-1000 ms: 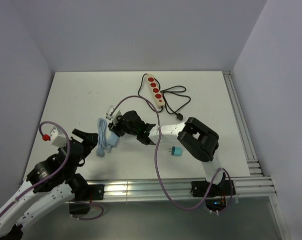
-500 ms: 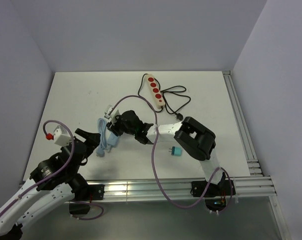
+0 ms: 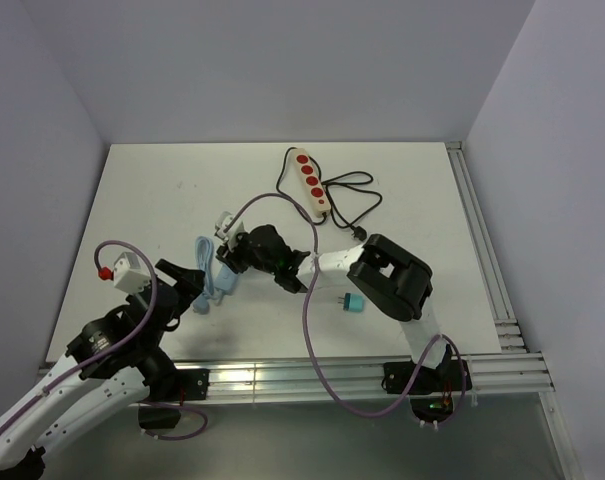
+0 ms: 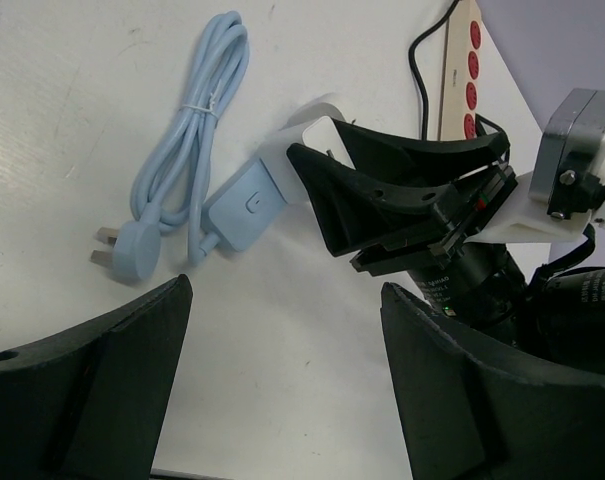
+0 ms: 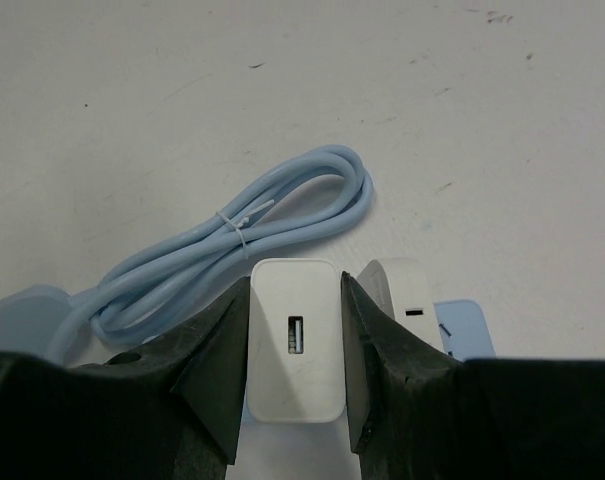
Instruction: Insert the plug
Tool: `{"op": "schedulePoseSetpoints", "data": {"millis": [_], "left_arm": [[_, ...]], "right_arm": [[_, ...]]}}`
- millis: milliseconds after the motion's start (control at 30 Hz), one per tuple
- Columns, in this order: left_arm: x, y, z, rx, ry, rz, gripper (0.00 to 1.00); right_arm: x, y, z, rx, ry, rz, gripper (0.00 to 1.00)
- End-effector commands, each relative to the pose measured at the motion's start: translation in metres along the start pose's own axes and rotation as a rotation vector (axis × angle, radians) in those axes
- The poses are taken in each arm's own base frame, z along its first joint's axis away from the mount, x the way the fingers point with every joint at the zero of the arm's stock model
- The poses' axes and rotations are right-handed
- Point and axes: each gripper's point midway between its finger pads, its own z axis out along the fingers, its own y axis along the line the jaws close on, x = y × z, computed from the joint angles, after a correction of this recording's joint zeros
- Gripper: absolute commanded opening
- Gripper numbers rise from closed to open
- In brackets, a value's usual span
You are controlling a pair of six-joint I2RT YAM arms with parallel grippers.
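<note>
My right gripper [image 5: 295, 288] is shut on a white USB charger plug [image 5: 294, 340], low over the table, with its USB port facing the right wrist camera. From above, this gripper [image 3: 234, 243] and the plug [image 3: 224, 224] sit left of centre. The beige power strip [image 3: 310, 183] with red sockets lies farther back, apart from the plug. My left gripper [image 4: 287, 292] stands open over bare table, just in front of the right gripper's black fingers [image 4: 382, 190]. Seen from above, it [image 3: 189, 281] is left of and nearer than the plug.
A coiled light blue cable [image 3: 208, 277] with its blue adapter [image 4: 244, 205] lies between the two grippers. A second white block [image 5: 407, 290] rests beside the held plug. A small teal plug [image 3: 353, 303] lies near the right arm. The strip's black cord [image 3: 354, 205] curls to the right.
My left arm has barely moved, still open. The right gripper has barely shifted and still holds the white plug.
</note>
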Motion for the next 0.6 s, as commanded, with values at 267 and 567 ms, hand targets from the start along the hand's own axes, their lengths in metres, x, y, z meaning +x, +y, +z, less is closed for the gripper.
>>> {"op": "schedulePoseSetpoints", "data": {"millis": [267, 567], "left_arm": [[-0.012, -0.015, -0.008, 0.054, -0.016, -0.045, 0.81], [-0.018, -0.012, -0.013, 0.057, -0.031, -0.05, 0.81]], "right_arm": [[0.167, 0.031, -0.034, -0.03, 0.465, 0.112, 0.0], [0.183, 0.032, -0.059, 0.003, 0.476, 0.137, 0.0]]}}
